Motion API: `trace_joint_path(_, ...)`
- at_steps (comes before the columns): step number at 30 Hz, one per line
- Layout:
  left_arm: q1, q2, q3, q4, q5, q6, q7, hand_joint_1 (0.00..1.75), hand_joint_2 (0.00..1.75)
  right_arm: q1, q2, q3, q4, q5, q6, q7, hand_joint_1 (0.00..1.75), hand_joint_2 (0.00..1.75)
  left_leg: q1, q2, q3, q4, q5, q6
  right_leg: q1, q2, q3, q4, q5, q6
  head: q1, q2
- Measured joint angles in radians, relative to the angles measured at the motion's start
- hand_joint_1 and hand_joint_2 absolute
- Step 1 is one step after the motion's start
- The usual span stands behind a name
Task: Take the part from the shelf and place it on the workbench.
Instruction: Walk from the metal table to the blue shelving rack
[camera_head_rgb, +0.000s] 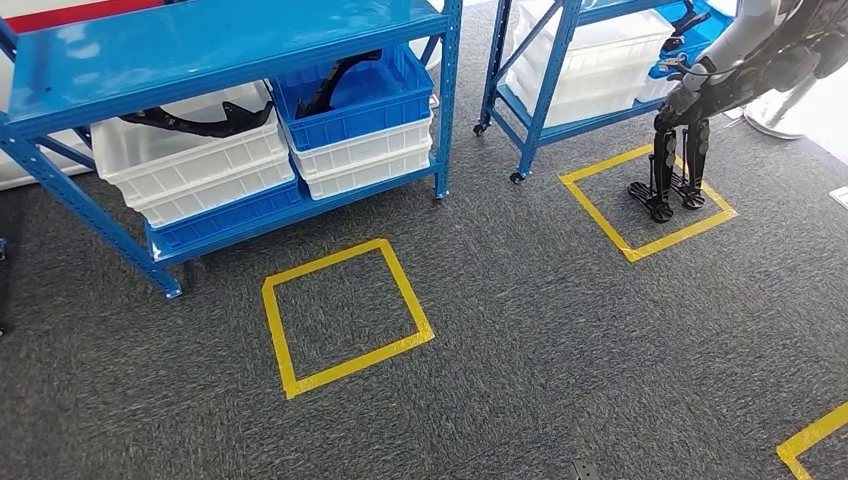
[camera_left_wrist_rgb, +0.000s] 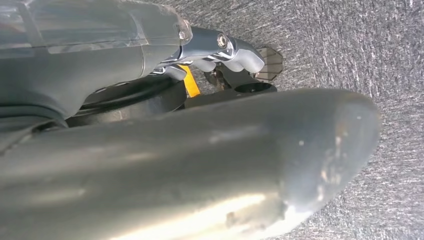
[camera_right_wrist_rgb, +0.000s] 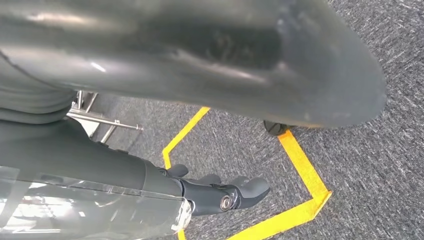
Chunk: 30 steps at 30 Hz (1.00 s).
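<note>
Head view, upper left of the frame: a blue steel shelf (camera_head_rgb: 200, 50) stands on grey carpet (camera_head_rgb: 520, 330). Under its top deck sits a white bin (camera_head_rgb: 190, 160) holding a long black part (camera_head_rgb: 205, 118), which lies across the bin's rim. Just to the right, a blue bin (camera_head_rgb: 350, 95) stacked on another white bin (camera_head_rgb: 365, 165) carries a second black part (camera_head_rgb: 335, 78). No label or writing can be read on the shelf or bins.

Centre of the frame: a square of yellow tape (camera_head_rgb: 345, 315) marks the carpet in front of the shelf.

Upper right of the frame: a second blue shelf (camera_head_rgb: 540, 80) holds white bins (camera_head_rgb: 600, 60). Beside it another humanoid robot (camera_head_rgb: 700, 110) stands inside a second yellow tape square (camera_head_rgb: 650, 200).

Left wrist view: the left hand (camera_left_wrist_rgb: 220, 52) shows over the carpet, its thick grey thumb (camera_left_wrist_rgb: 200, 165) large in the foreground. The fingers appear gently curled and apart, with nothing in them, though much of the hand is hidden.

Right wrist view: the right hand (camera_right_wrist_rgb: 225, 192) hangs above a yellow tape corner (camera_right_wrist_rgb: 300, 200), fingers loosely extended, holding nothing.
</note>
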Motion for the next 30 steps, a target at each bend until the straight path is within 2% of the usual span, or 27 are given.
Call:
trace_joint_path(8, 0.0, 0.002, -0.007, 0.002, 0.0, -0.001, -0.001, 0.0, 0.0, -0.002, 0.003, 0.007, 0.0, -0.002, 0.0, -0.001, 0.0, 0.0, 0.0, 0.0, -0.001, 0.0, -0.004, -0.005, 0.0, 0.0, 0.001, -0.002, -0.002, -0.003, 0.0, 0.0)
trace_joint_path(30, 0.0, -0.004, -0.021, 0.006, 0.0, -0.001, -0.053, 0.0, 0.0, -0.002, 0.002, 0.029, 0.0, -0.066, 0.037, -0.058, 0.0, 0.0, -0.001, 0.0, -0.001, -0.001, -0.004, -0.004, -0.001, 0.0, 0.003, -0.006, -0.002, -0.002, -0.005, 0.0)
